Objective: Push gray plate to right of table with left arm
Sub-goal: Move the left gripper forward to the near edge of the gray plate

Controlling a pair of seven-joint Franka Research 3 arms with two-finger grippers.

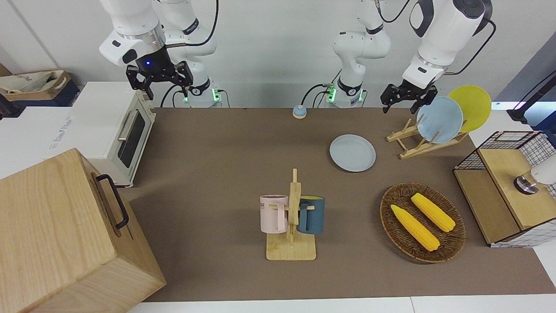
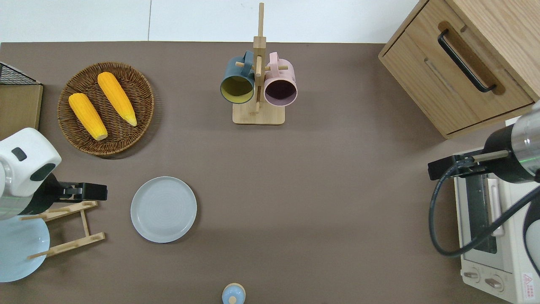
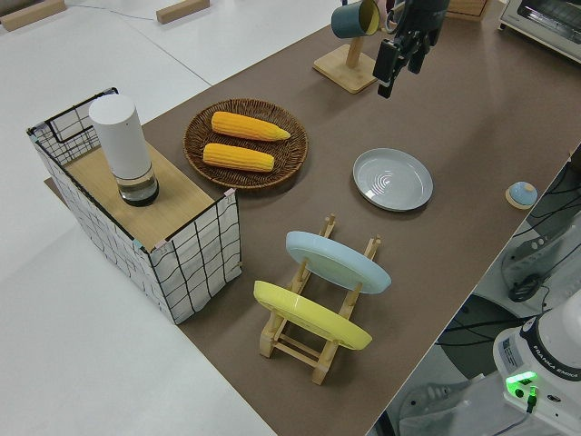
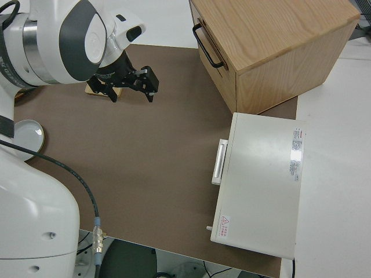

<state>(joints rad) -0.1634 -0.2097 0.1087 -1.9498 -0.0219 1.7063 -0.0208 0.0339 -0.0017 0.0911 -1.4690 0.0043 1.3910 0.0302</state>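
1. Wooden drawer cabinet sits at the right arm's end of the worktop, farther from the robots than the toaster oven.
2. Mug rack stands mid-worktop, pink mug and dark teal mug hung on either side.
3. Wicker basket with two corn cobs lies toward the left arm's end.
4. Gray plate lies flat on the worktop, nearer the robots than the basket, just beside the wooden plate rack.
5. Plate rack holds a light-blue plate and a yellow plate, both tilted.
6. Left hand hangs in the air over the plate rack's edge, apart from the gray plate, fingers spread, holding nothing.
7. Right hand: parked, fingers spread, nothing held.
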